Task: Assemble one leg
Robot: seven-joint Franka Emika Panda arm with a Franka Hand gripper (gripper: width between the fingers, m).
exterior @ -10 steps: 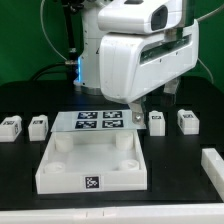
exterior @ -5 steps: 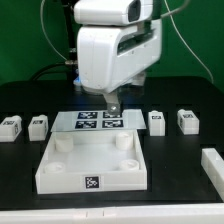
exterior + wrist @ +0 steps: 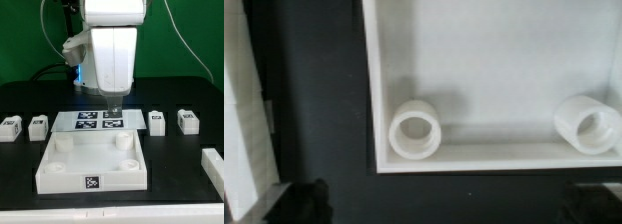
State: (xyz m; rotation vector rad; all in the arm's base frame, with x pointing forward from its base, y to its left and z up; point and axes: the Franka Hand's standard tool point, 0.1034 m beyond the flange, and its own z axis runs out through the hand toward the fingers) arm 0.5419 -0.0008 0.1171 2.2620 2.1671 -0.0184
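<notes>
1. Black tabletop (image 3: 170,190) formed the work surface, with a green backdrop behind it.
2. The white square tray (image 3: 60,183) sat at the front centre of the exterior view. Its interior showed round moulded sockets at the corners, and its front wall carried a marker tag (image 3: 92,182).
3. The wrist view looked down into one side of the tray (image 3: 375,60). Two sockets were visible there: one complete (image 3: 415,130) and one cut off by the frame edge (image 3: 592,125).
4. The marker board (image 3: 98,121) lay flat just behind the tray.
5. Four legs stood on the tabletop, outside the tray, in a row level with the marker board:
   - first leg (image 3: 11,126) and second leg (image 3: 38,125) at the exterior view's left;
   - third leg (image 3: 157,121) and fourth leg (image 3: 187,120) at the exterior view's right.
6. The gripper (image 3: 113,104) hung high above the tray's right side, well apart from every leg.
7. In the wrist view the gripper (image 3: 446,200) had its fingers (image 3: 295,202) spread wide, at opposite sides of the picture, with only tabletop between them.
8. In the exterior view the arm body hid part of the backdrop, and the fingertips appeared as one dark stub.
9. A white part (image 3: 212,165) at the exterior view's right was cut off by the frame. A pale strip (image 3: 239,100) at the wrist view's edge could not be identified.
</notes>
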